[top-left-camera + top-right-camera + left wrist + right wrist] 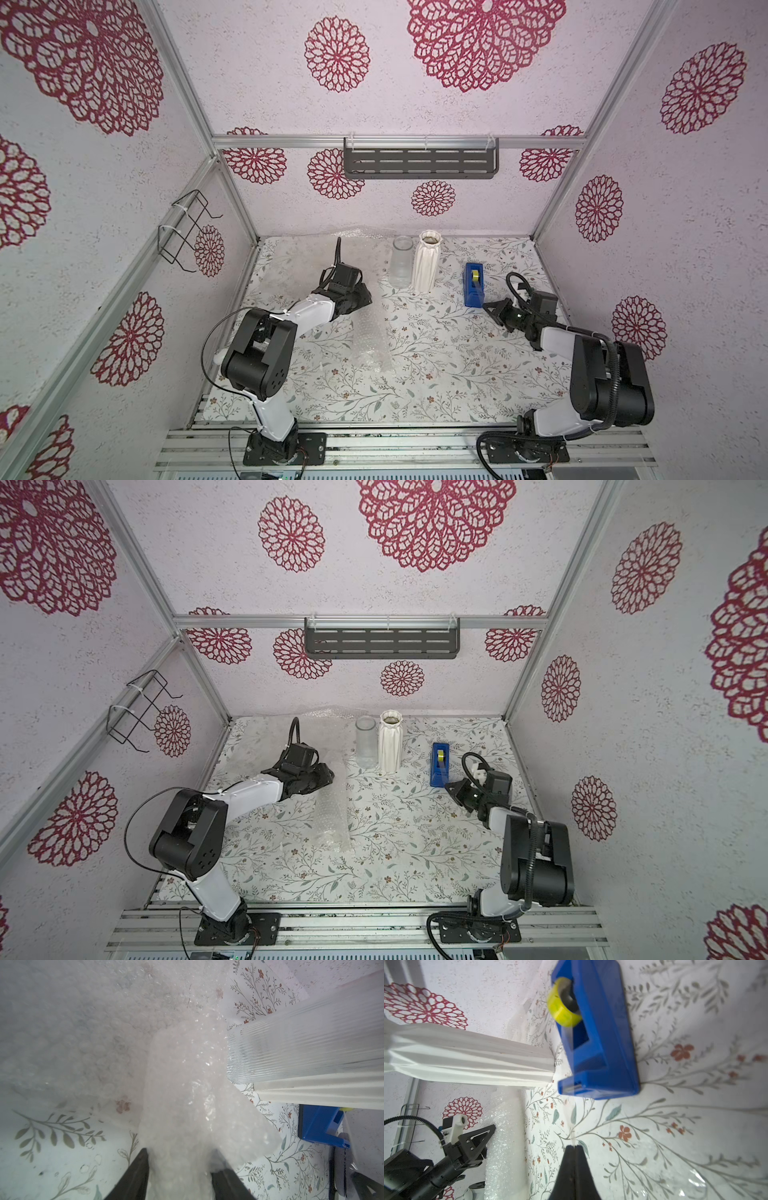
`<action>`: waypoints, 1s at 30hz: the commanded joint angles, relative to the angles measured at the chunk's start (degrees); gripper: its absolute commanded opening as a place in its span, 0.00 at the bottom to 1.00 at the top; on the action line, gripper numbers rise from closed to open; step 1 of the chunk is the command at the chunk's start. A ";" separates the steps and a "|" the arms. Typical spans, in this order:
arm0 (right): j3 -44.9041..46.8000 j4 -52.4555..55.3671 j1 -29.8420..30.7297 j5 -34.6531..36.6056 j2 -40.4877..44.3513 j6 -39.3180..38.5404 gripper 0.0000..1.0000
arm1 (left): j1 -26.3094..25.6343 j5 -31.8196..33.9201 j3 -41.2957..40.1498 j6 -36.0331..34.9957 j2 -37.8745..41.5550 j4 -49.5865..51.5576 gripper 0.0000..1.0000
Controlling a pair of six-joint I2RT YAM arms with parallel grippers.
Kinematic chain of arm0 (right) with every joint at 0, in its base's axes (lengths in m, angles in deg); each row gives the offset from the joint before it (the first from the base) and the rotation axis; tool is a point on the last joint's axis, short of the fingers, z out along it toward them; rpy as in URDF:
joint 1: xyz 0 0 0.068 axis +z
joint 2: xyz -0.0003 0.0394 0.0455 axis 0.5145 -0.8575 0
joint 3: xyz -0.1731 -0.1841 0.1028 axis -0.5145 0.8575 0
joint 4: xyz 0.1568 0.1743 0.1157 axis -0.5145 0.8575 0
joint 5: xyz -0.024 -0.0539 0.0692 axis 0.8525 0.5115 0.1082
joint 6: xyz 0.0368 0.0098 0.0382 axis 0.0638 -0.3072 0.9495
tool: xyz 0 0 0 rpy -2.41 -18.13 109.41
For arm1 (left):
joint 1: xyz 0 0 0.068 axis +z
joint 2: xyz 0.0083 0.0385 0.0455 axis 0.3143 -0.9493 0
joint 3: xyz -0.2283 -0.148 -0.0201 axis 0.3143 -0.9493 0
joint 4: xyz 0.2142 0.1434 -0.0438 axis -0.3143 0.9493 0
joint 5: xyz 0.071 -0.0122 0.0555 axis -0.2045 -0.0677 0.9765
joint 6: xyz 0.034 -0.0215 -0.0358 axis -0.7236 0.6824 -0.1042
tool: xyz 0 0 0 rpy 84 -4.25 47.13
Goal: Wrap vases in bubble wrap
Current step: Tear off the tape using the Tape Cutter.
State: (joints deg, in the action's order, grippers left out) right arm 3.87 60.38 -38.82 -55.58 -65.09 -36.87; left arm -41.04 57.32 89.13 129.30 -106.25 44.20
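Bubble wrap [187, 1095], crinkly, translucent, clamped in the half-open left end effector [178, 1153], its rolled bundle lying on the worktop [457, 374]. Right end effector [574, 1148] pinched shut by the blue tape dispenser [604, 1043]. Ribbed glass vase [401, 266] and fluted white vase [426, 270] stand upright behind.

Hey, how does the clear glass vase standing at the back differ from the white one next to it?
The clear glass vase is see-through; the white vase is opaque. The glass vase is straight-sided; the white vase narrows to a neck below a flared rim. The glass vase has fine ribbing, the white vase broad folds. Both stand upright, side by side, unwrapped.
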 commanded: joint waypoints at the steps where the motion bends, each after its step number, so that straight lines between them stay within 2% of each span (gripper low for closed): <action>1: 2.21 -8.40 2.21 1.62 -3.29 6.17 0.00 | -1.07 -1.52 -1.16 0.28 -0.66 2.62 0.48; 7: 4.18 -16.31 7.28 8.39 -8.76 15.12 0.00 | -1.03 -1.18 -1.34 0.08 -0.16 3.24 0.48; 12: 4.33 -18.13 10.97 14.50 -10.10 18.60 0.00 | -1.10 -1.15 -1.35 -0.07 0.03 3.46 0.48; 18: 3.18 -19.80 12.93 16.76 -13.26 21.40 0.00 | -1.05 -1.17 -0.98 -0.25 0.01 3.59 0.48; 24: 2.48 -20.45 14.53 15.63 -11.92 20.29 0.00 | -1.04 -1.20 -1.47 -0.34 0.16 3.46 0.48; 30: -0.48 -13.27 20.42 12.28 -3.62 11.61 0.00 | -1.07 -3.01 -1.42 -0.75 -0.55 2.37 0.48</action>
State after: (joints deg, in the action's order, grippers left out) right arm 5.97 44.62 -21.18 -40.57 -73.55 -19.39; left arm -41.04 57.21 89.11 129.19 -106.23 44.16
